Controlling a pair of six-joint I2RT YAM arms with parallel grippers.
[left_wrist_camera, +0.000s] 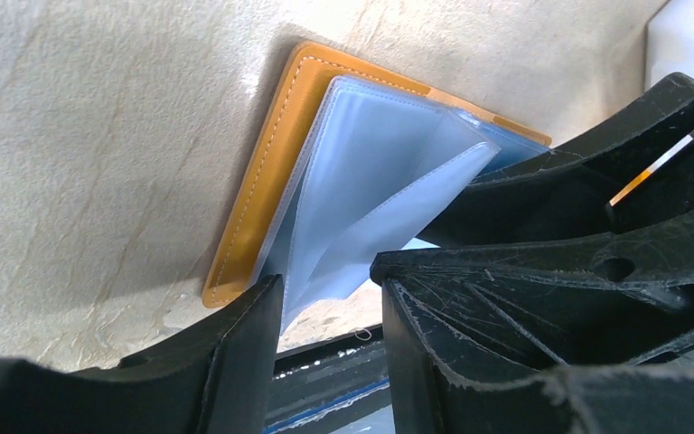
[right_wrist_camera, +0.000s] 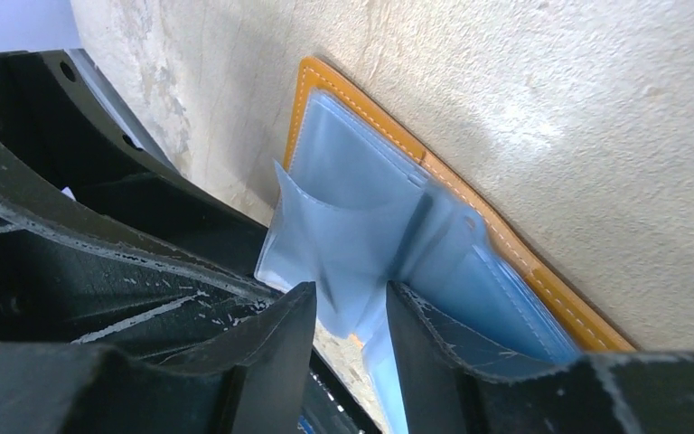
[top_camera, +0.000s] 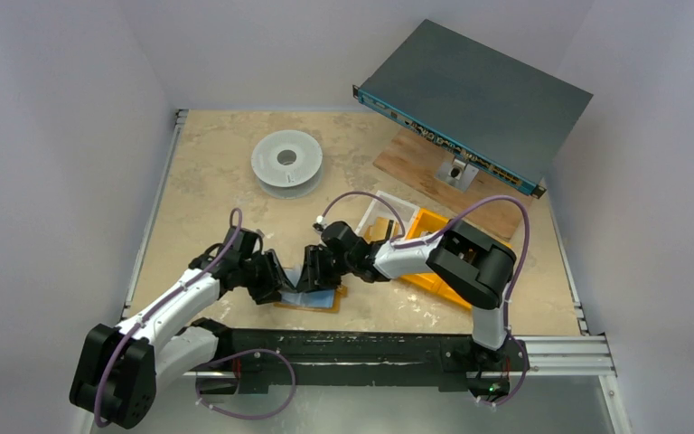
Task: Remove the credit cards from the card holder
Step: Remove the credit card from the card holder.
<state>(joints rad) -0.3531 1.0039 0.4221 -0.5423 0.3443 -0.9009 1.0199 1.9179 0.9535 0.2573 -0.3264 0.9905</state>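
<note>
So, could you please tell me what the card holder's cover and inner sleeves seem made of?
The card holder's cover looks like mustard-orange leather or imitation leather: matte, with pale stitching along its edge. The inner sleeves look like soft clear plastic: glossy, translucent, seamed, and flexing upward.

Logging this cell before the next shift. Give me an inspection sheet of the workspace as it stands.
Surface: beige stone-pattern tabletop.
Job's things: card holder lies open near the front, clear sleeves fanned up; no cards discernible.
Clutter: grey spool back left; orange bin right; metal unit propped on a wooden board back right.
Grippers: left claw open, sleeve edge by one finger; right claw open, a sleeve between its fingers.
Cables: purple cables loop along both arms.
Surroundings: white walls; metal rail at near edge.
</note>
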